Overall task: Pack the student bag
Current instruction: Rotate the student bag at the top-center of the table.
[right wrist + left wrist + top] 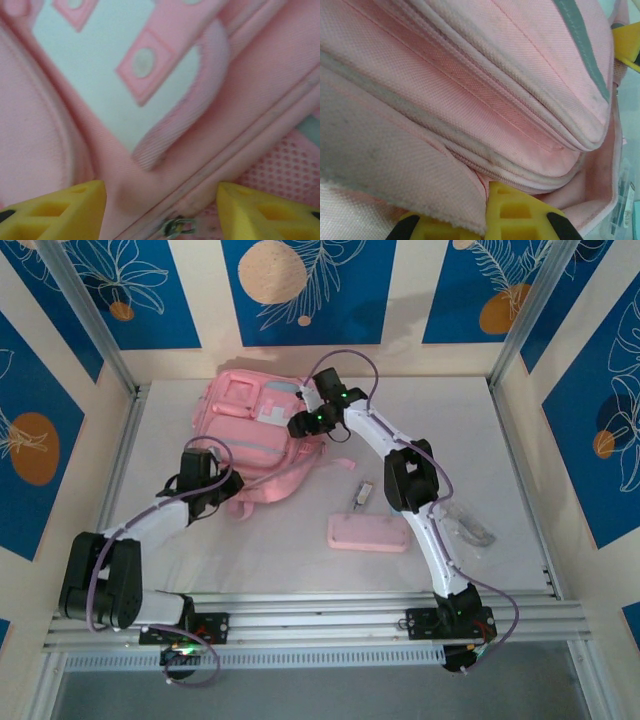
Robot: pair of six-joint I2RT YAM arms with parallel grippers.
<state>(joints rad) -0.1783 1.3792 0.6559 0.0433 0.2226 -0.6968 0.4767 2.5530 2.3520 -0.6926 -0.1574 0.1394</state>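
The student bag, a soft pink backpack, lies flat at the back middle of the table. My left gripper is at the bag's near edge. In the left wrist view it is shut on a fold of the bag's pink fabric, with the zipped seams just beyond. My right gripper hovers over the bag's right side. Its yellow fingers stand open astride a zip line, and a metal zipper pull lies loose between them, held by neither finger.
A flat pink pencil case lies on the white table in front of the bag. A small slim item is just behind it. A clear plastic piece sits by the right arm. Metal rails border the near edge.
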